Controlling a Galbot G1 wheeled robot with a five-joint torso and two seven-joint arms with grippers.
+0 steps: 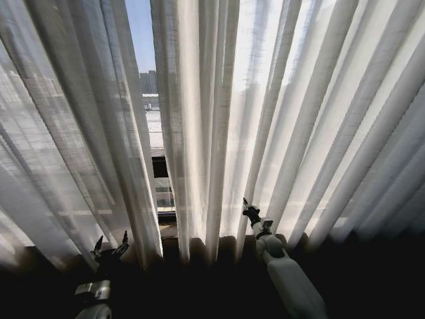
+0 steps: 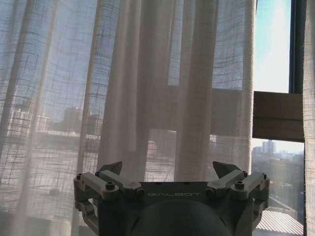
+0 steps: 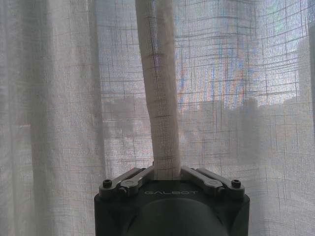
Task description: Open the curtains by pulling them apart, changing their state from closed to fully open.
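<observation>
We observe the right pincer (image 1: 246,208) clamped on a pleat of the curtains (image 1: 279,119). The left pincer (image 1: 111,244) is spread wide, below the left panel's inner edge, beside the narrow gap (image 1: 151,113).

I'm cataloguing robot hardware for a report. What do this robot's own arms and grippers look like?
The right arm is a smooth, rounded pale grey-white shell tapering to a dark wrist. The right gripper and left gripper each sit on a dark rounded housing marked GALBOT in light letters, with pale grey linkage bars joined by dark screws. The left gripper's fingers end in dark pointed tips.
</observation>
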